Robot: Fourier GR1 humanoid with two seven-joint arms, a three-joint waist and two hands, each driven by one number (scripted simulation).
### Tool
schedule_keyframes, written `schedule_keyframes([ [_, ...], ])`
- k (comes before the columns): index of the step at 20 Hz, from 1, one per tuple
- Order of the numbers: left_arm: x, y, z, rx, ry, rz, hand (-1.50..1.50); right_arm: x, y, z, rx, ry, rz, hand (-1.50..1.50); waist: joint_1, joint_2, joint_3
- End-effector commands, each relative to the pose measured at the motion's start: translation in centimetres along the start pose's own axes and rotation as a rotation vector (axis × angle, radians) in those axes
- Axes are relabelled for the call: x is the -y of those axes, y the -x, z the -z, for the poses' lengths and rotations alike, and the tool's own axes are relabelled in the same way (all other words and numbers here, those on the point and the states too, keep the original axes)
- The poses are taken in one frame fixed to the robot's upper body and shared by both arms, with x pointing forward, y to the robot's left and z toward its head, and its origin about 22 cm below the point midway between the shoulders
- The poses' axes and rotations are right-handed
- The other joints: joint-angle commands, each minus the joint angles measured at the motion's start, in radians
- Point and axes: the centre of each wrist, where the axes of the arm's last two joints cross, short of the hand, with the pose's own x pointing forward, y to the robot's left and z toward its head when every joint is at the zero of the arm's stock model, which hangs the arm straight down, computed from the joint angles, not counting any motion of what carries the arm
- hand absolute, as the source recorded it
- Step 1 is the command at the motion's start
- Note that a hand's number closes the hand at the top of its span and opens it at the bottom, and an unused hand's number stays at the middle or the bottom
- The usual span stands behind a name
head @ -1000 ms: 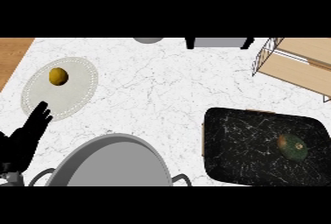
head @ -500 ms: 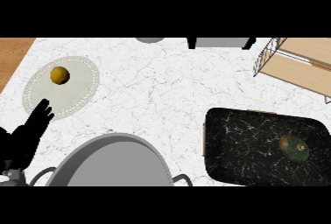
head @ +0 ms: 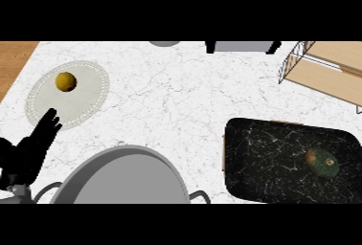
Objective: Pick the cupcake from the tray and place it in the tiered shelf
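The left hand (head: 32, 148) shows at the lower left of the head view, black, with its fingers (head: 48, 122) straight and pointing up toward the far side of the worktop (head: 176, 95). It is released and holds nothing. The fingertips lie at the near rim of a pale round plate (head: 84, 103), so close that they seem to overlap its edge; I cannot tell if they touch it. On the far part of this plate lies a small yellow round fruit (head: 65, 81), apart from the fingers. The right hand does not show in the view.

Just to the right of the left hand, at the lower edge, stands a big grey round pot (head: 124, 177) with a handle (head: 200, 196) at each side. It is near the hand, but whether they touch is not clear.

Further right, on the white marbled worktop, lies a black tray (head: 283, 153) with white veins and rounded corners. In its right part lies the task's thing, a small roundish item (head: 322, 163) of green and brown colour with a red touch at the top; it does not look much like a cupcake. It is well apart from the left hand.

Beyond the tray, in the far right corner, stands the tiered shelf (head: 329, 72), of light wood boards in a thin wire frame. At the far edge there is a grey object with dark legs (head: 240, 46), and at the far left a strip of brown wood (head: 16, 60) borders the worktop.
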Motion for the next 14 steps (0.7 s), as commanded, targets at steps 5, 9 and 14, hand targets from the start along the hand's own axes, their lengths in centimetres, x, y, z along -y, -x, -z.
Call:
schedule_keyframes([
  [5,1.0,-1.4,2.1,0.000,0.014,-0.011,0.00,-2.2,1.7,4.3,-0.024,0.015,-0.061,1.50,0.007,0.005,0.000],
  [9,-0.5,-1.0,0.1,0.005,0.012,-0.007,0.00,-4.3,5.2,5.3,-0.062,0.018,-0.011,1.50,0.010,0.003,0.001],
  [14,0.0,0.6,-0.3,-0.007,0.006,0.005,0.00,-6.9,6.3,6.6,-0.100,-0.004,0.037,1.50,0.014,0.006,0.001],
])
